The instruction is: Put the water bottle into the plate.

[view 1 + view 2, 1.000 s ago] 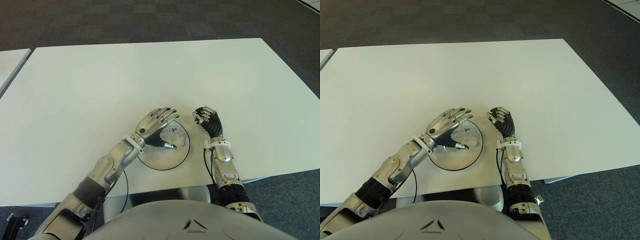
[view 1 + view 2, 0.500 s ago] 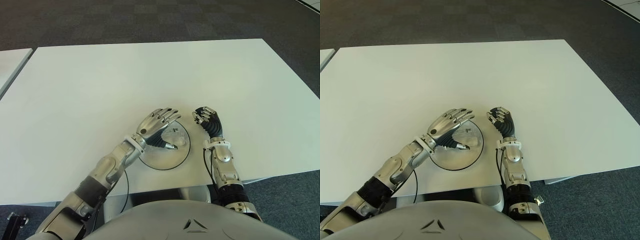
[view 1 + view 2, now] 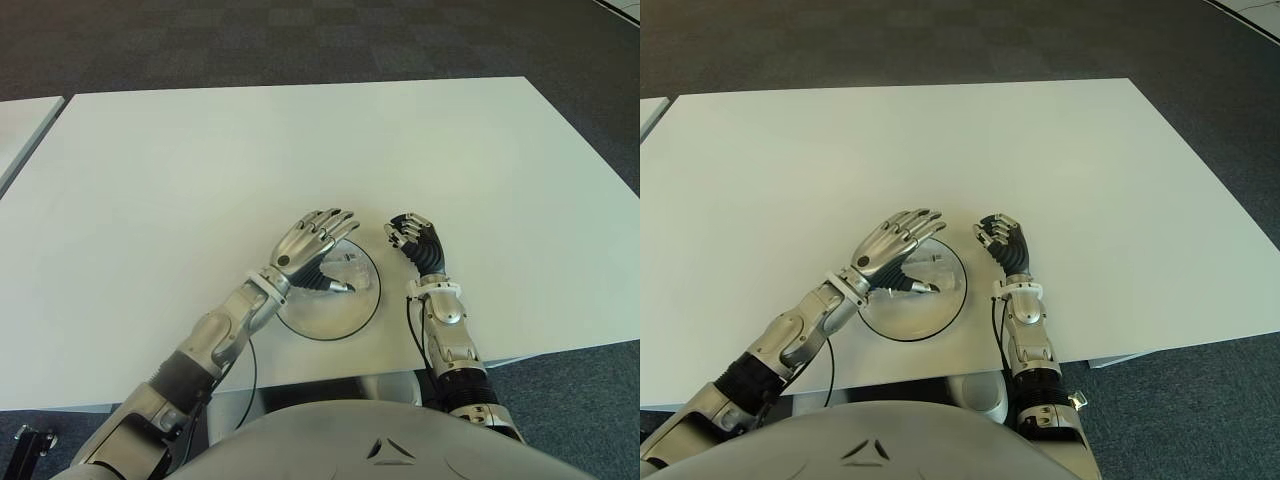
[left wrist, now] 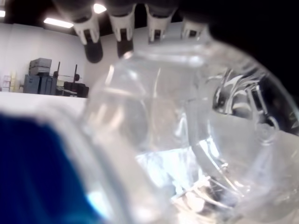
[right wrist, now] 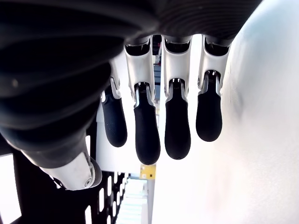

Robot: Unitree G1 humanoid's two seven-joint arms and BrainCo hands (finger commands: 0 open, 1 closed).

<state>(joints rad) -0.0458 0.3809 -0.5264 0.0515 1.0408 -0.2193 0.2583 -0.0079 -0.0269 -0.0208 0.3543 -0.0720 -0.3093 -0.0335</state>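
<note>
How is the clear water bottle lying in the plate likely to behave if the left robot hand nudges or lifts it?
The water bottle lies on its side in the plate, so a nudge would probably roll it. Its thin clear wall suggests it is light and may dent under a squeeze. The left robot hand shows open above it, so probably nothing steadies it.

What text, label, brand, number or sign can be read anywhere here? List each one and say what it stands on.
No readable text in any view.
water bottle, lying in the plate beneath the open left hand: clear plastic, no legible label.
Blue patch on the bottle in the left wrist view: blurred, unreadable.
right hand, beside the plate, and table: no markings.
</note>
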